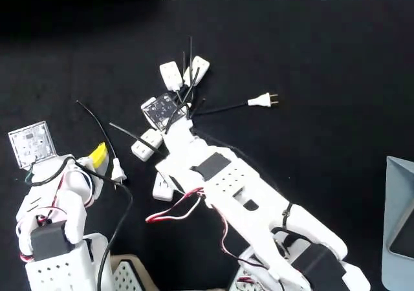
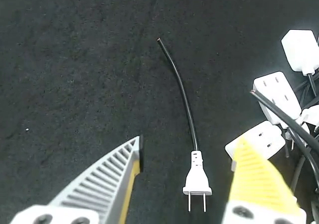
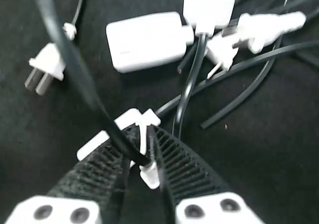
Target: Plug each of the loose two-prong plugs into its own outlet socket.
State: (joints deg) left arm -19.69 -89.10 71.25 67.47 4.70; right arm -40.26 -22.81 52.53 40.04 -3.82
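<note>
1. High view: the right gripper (image 1: 173, 119) sits at the socket cluster (image 1: 171, 76). The right plug (image 1: 261, 99) lies loose right of the cluster, the left plug (image 1: 118, 172) left of it by the left gripper (image 1: 103, 160). None looks seated yet. Black cloth (image 1: 323, 58); grey bin (image 1: 398, 226) far right.
2. Left wrist view: jaws spread around the left plug, not touching it.
3. Right wrist view: jaws pinch the held plug (image 3: 149, 174) beside the cluster.

Black felt table (image 1: 343, 52), grey bin (image 1: 398, 220)

Right hand (image 3: 145, 137) snug on a white plug (image 3: 149, 176) — a loose plug (image 3: 47, 67) and a white socket (image 3: 147, 40) beyond.
</note>
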